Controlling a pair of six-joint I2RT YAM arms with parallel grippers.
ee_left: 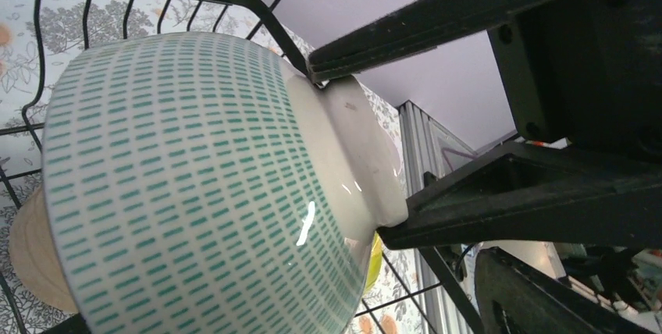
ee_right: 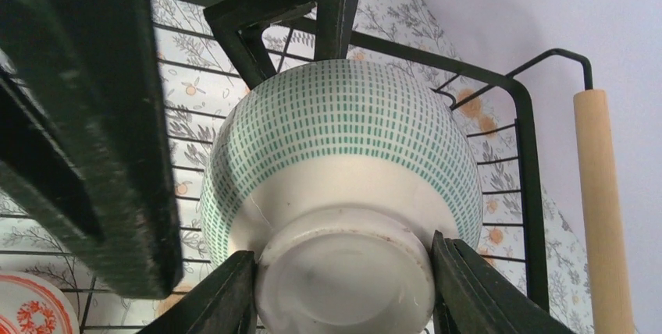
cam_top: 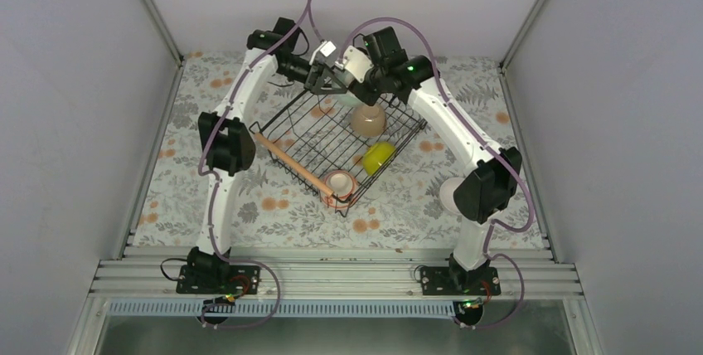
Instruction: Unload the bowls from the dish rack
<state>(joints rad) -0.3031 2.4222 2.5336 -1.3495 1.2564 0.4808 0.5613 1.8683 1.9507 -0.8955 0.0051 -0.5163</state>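
Handover at the far end of the dish rack point(cam_top: 332, 143): my right gripper point(ee_right: 343, 279) clamps the mint-dashed bowl point(ee_right: 343, 162) by its foot, my left gripper point(ee_left: 355, 154) wide around it. Next I judge: left closes before right lets go.

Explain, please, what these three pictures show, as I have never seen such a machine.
Two robot arms stand at a table's near edge. One picture looks down from above; the other two come from cameras on the wrists. On the flowered table sits a black wire dish rack holding a tan bowl, a yellow-green bowl and a red-patterned bowl; a white bowl stands outside it. The right gripper clamps the foot of a mint-dashed bowl at the rack's far end. The left gripper is open around that bowl.
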